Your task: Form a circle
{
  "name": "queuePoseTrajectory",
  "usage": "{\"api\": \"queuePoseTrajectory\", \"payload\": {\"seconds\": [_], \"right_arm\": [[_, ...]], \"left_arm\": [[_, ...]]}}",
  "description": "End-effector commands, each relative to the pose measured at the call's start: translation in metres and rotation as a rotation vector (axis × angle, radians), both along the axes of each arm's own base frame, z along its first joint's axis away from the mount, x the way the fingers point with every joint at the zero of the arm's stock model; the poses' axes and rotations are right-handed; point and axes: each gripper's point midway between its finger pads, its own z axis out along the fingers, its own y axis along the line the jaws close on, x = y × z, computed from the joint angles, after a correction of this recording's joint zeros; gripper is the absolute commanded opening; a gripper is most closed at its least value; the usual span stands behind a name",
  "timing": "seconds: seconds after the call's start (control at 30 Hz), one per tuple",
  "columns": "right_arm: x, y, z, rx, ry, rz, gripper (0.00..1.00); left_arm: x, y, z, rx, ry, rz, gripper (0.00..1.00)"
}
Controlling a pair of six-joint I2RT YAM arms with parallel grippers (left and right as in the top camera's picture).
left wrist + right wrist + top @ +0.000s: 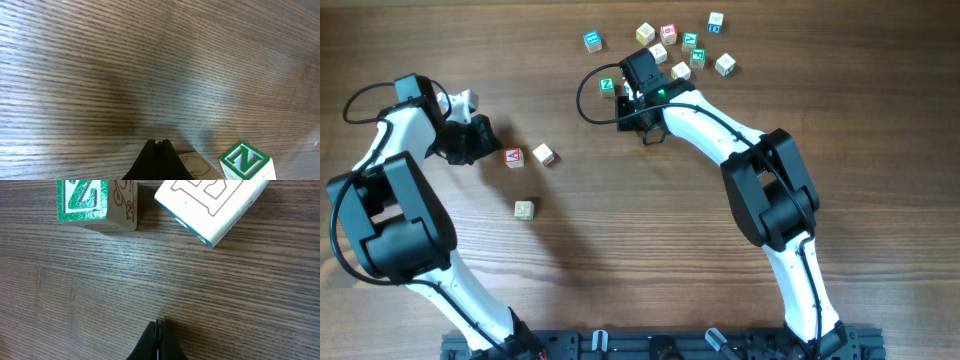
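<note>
**Risking a scatter before any circle exists**

Finding no circle on the wood-grain tabletop (620,250): only three pale letter cubes lying loose at left centre. Red-printed cube (514,157) with a second pale cube (544,154) close beside it, and a third cube (524,209) lower and apart. Noting left pincer (157,146) pressed together, pinching nothing, near the red-printed cube, with a green N cube (247,160) just beside the tips. Right pincer (156,330) likewise pressed together and empty. It faces a green Z cube (82,200) and a pale cube with a red-outlined letter (210,205), at the edge of the larger scatter (668,34) at top right.

Judging the hazards:
- Pushing off-centre with shut tips would likely spin or tip a cube rather than slide it.
- Sweeping the right arm could drag mixed-colour cubes along.
- Working with so few gathered cubes could end in an arc, not a ring.

Handling small wooden cubes: square-edged, smooth-faced, printed with letters and line drawings. Matte, ridged tabletop grain, probably catching enough to topple one.
</note>
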Motion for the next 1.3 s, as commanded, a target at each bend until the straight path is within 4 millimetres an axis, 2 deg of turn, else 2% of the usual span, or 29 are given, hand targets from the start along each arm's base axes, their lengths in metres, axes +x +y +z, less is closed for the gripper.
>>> {"api": "queuePoseTrajectory", "payload": {"seconds": [0.0,0.2,0.47,0.6,1.13,1.27], "right_arm": [[-0.008,-0.012,-0.020,-0.056,0.042,-0.031,0.05],[-0.008,-0.012,-0.020,-0.057,0.042,-0.032,0.05],[-0.008,-0.012,-0.020,-0.056,0.041,-0.032,0.05],[-0.008,-0.012,-0.020,-0.056,0.041,-0.031,0.05],[-0.008,-0.012,-0.020,-0.056,0.042,-0.031,0.05],[-0.008,-0.012,-0.020,-0.056,0.041,-0.031,0.05]], "left_arm": [[-0.009,-0.006,-0.006,-0.012,0.041,-0.003,0.04],[-0.020,-0.016,-0.008,-0.028,0.091,-0.027,0.04],[-0.020,-0.016,-0.007,-0.029,0.091,-0.027,0.04],[-0.018,-0.024,-0.004,-0.077,0.073,-0.032,0.04],[-0.025,-0.027,-0.004,-0.093,0.105,-0.028,0.04],[-0.021,-0.026,-0.004,-0.087,0.088,-0.029,0.04]]}}
